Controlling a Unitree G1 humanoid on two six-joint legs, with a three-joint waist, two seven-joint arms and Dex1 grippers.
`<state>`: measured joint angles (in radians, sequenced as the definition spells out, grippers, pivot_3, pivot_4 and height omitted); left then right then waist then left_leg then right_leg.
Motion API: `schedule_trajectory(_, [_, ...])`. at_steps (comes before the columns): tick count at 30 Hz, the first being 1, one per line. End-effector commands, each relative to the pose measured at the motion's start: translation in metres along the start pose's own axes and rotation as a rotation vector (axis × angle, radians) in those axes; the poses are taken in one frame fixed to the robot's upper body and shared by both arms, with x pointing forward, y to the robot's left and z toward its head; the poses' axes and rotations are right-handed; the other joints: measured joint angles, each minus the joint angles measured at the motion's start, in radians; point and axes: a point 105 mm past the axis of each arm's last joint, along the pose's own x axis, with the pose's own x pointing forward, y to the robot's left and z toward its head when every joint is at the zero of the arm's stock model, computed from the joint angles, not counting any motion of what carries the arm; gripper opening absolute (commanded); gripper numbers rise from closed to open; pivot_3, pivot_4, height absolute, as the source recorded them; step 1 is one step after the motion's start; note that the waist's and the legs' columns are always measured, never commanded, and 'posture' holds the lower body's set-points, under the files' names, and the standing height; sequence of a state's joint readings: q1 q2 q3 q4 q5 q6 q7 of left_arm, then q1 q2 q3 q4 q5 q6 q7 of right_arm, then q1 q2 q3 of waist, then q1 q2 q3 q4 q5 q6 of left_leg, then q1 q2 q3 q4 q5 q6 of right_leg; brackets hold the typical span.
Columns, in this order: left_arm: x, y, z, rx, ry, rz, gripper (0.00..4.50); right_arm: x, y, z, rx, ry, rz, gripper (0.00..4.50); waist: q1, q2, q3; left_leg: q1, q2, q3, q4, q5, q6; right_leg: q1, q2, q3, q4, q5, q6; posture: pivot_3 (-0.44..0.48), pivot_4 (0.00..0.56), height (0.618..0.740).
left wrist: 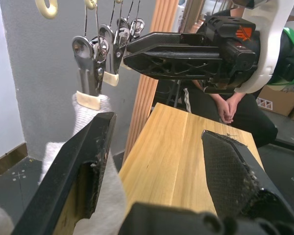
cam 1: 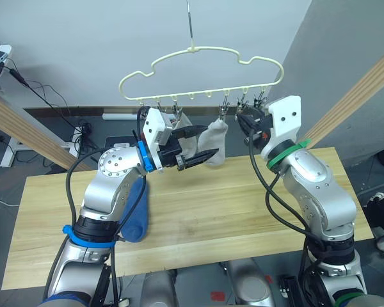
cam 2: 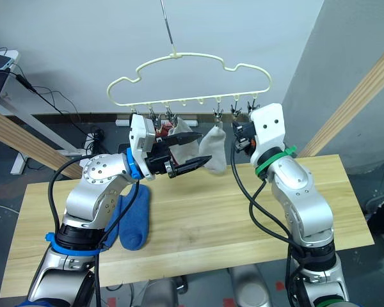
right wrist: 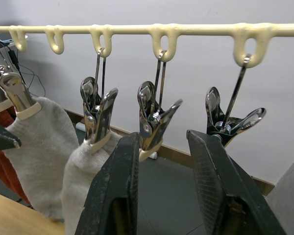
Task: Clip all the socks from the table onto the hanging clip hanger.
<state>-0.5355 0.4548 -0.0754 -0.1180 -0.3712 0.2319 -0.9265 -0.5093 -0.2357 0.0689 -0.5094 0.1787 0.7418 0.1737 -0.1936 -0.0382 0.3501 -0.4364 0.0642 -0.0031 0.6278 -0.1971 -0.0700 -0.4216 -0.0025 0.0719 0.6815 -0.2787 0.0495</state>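
Observation:
The pale yellow clip hanger hangs above the table's far edge. Two light grey socks and a red sock hang from its clips. My left gripper is open in mid-air, its tips just short of the nearer grey sock. My right gripper is open right below an empty metal clip, with nothing in it. A blue sock lies on the table at the left, partly hidden under my left arm.
Slanted wooden beams stand on the left and right of the table. A seated person's clasped hands show beyond the table's right end. Cables and a desk sit at the far left.

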Motion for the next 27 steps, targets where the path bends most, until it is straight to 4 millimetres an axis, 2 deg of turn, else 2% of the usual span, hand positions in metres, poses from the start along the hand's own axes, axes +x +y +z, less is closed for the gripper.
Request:
schedule_trajectory(1, [0.003,-0.002,0.012,0.048,-0.032,-0.013,3.18,0.002,0.001,0.014,-0.017,-0.063,0.001,1.58,0.000,0.000,0.000,0.000,0.000,0.000,0.000,0.000,0.000,0.000,0.000,0.000,0.000,0.000,0.000,-0.292,0.324,0.732])
schedule_trajectory(27, [0.003,-0.003,0.008,0.047,-0.016,-0.005,3.18,0.024,0.016,0.019,-0.007,-0.123,0.065,1.58,0.001,0.000,0.000,0.000,0.000,0.000,0.000,0.000,0.000,0.000,0.000,0.000,0.001,0.000,0.000,-0.274,0.324,0.732])
